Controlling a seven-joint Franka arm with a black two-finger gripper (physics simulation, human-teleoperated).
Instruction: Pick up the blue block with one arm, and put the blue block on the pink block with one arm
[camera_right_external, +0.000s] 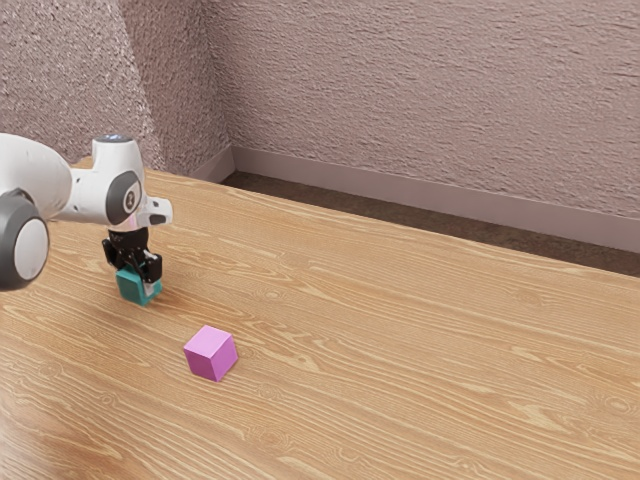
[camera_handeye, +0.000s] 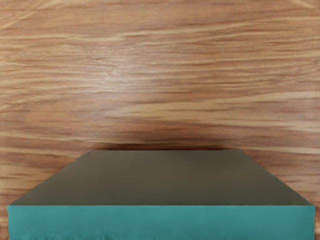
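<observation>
One teal block (camera_right_external: 136, 290), one pink block (camera_right_external: 211, 353) (one table (camera_right_external: 420, 330)).

A: What was concealed in the exterior view?
B: The arm (camera_right_external: 40, 195) ran off that view's left edge. The jaws, closed on the teal block (camera_right_external: 137, 289), covered its upper part.
A: And the wrist view?
B: Its lower edge cut off the block's near face.

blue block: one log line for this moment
gripper: shut on blue block | pink block: apart on table, top bare | stack: not yet
</observation>
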